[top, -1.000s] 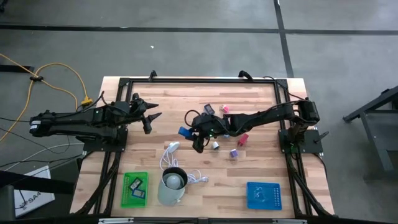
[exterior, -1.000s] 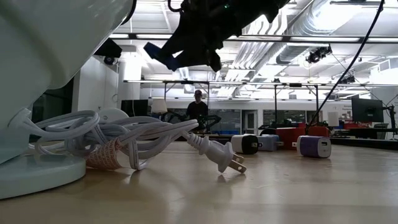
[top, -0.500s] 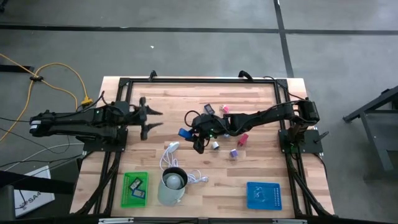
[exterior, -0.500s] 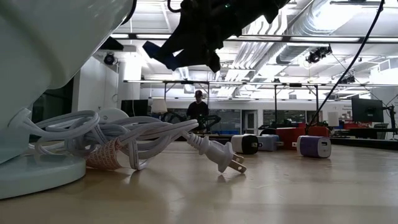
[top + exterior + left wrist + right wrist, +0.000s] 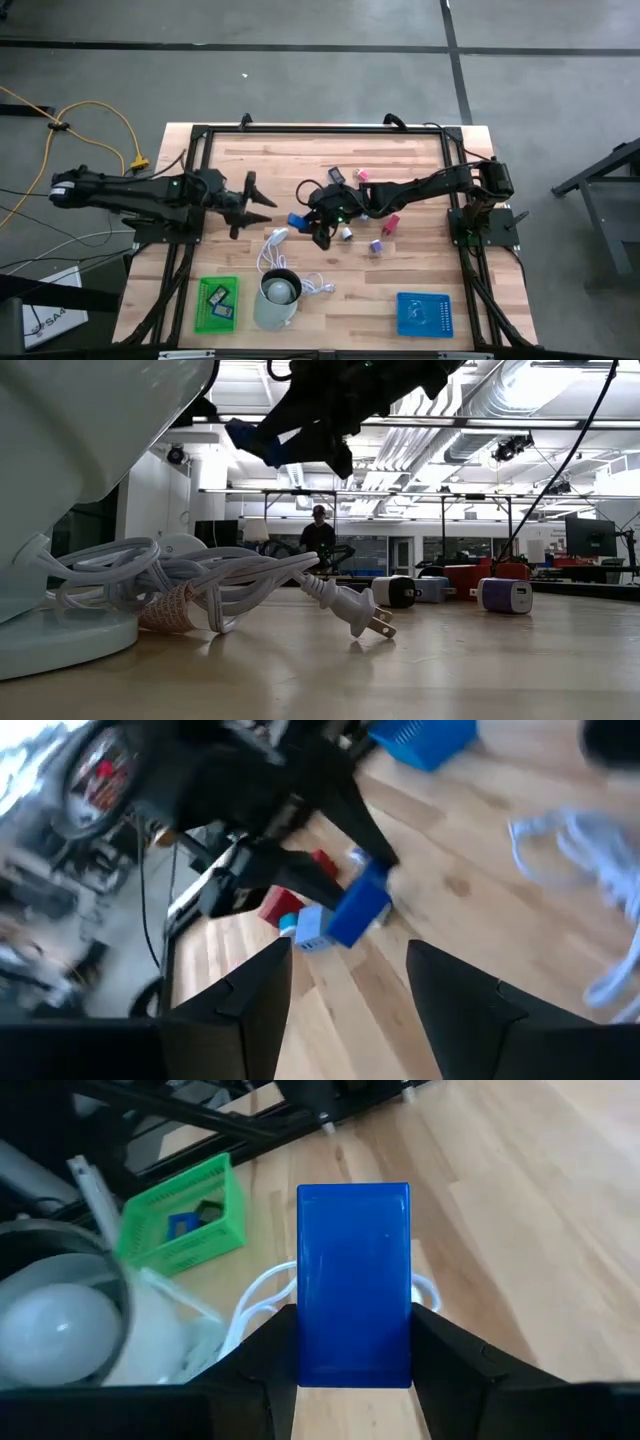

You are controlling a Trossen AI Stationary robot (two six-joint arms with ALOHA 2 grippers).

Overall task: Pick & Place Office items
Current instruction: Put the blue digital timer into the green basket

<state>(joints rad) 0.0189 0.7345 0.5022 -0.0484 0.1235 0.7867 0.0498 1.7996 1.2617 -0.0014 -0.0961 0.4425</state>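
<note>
The right gripper [image 5: 303, 217] hangs above the middle of the table [image 5: 420, 270], its fingers clamped on a blue block [image 5: 353, 1280] that is lifted clear of the wood. The left gripper [image 5: 258, 200] is just beside it, toward the left edge, with its fingers apart and nothing between them; they point at the blue block.

Other small pieces lie on the boards past the right gripper, toward the right edge: a red one [image 5: 391, 222], a purple one [image 5: 376, 246], a white one [image 5: 346, 233], and a pink one [image 5: 362, 175] nearer the far edge.

A white cable [image 5: 275, 245] lies coiled between the grippers and the near edge, beside a pale lamp [image 5: 277, 298]. A green tray [image 5: 217, 304] sits near the near left corner and a blue tray [image 5: 424, 314] near the near right corner.
</note>
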